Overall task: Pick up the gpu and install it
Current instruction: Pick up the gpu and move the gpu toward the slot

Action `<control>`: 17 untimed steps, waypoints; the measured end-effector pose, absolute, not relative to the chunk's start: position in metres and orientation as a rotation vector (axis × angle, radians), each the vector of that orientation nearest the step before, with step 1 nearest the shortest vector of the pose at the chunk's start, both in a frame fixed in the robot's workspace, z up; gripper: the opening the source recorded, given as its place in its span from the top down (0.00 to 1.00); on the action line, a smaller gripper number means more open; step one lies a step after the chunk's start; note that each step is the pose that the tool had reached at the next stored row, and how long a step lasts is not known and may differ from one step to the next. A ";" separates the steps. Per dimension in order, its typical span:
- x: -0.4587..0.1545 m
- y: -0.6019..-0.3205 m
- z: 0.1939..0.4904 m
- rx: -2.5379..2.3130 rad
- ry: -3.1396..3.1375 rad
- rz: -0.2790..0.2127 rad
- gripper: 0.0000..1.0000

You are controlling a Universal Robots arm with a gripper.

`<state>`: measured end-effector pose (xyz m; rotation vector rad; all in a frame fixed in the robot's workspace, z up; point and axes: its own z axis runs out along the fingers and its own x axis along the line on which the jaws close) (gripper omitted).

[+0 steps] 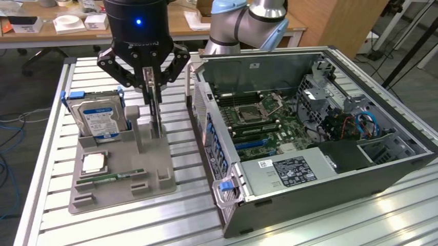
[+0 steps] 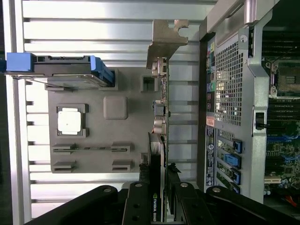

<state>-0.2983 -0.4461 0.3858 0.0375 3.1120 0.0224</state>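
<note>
Gripper (image 1: 152, 86): hangs straight above the grey tray (image 1: 123, 200), its black fingers (image 2: 138, 201) drawn in onto the two faces of the gpu (image 1: 157, 115).
Gpu: stands on edge in the tray's slot on the side nearest the computer case (image 1: 383, 169). Its upper edge is pinched between the fingers and its lower edge sits at the tray surface. I cannot tell whether it has lifted clear.
Exterior view gives: the arm and gripper body above the tray. The hard drive (image 1: 100, 119) stands upright at the tray's far corner. A processor chip (image 1: 94, 163) lies flat and a RAM stick (image 1: 110, 178) stands on its long edge on the tray's near part. The case stands open beside the tray with its motherboard (image 1: 263, 120) exposed.
Wrist view gives: the gpu edge-on, running away from the fingers, with its silver end bracket (image 2: 166, 40) past the tray's far edge. A green maker's label (image 2: 156, 208) sits on the card between the finger pads. The case's perforated rear panel (image 2: 229, 84) is just beside the tray.
</note>
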 end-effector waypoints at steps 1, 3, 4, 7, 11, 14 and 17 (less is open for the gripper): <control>-0.298 -0.446 0.386 0.037 3.112 0.022 0.75; -0.298 -0.446 0.387 0.038 3.112 0.022 0.75; -0.298 -0.446 0.387 0.037 3.112 0.022 0.75; -0.298 -0.446 0.388 0.037 3.112 0.022 0.75; -0.298 -0.446 0.390 0.037 3.112 0.022 0.75; -0.298 -0.446 0.391 0.037 3.112 0.022 0.75; -0.298 -0.446 0.392 0.037 3.112 0.022 0.75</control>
